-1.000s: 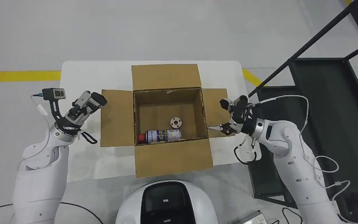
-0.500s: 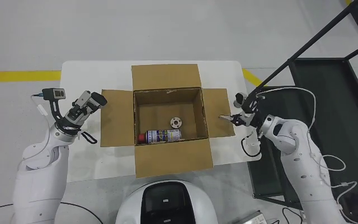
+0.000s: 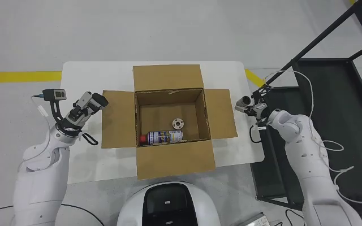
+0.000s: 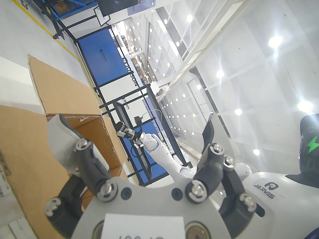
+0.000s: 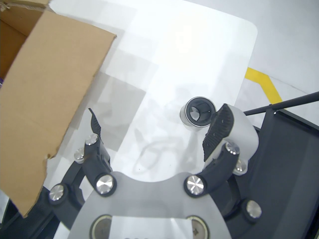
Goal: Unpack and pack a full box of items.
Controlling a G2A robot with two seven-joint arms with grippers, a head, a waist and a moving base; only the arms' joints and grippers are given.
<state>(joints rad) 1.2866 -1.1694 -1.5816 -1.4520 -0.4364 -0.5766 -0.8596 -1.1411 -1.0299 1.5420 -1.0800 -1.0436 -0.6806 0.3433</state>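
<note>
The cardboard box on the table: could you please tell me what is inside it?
A spray can lies on its side along the wall nearest the robot; a small round metal flange sits apart, mid-floor. Whatever is under the can is covered.

Printed matter: lettering noted, some legible, such as "JARVIS" on the robot's white body.
Dark lettering on white and blue wall panels [image 4: 104,55] in the room behind; wrap-round printed label on the red-capped cylindrical spray can [image 3: 163,137] lying in the brown cardboard box [image 3: 117,118], too small to read; white printed sticker [image 4: 2,187] on a box flap.
</note>
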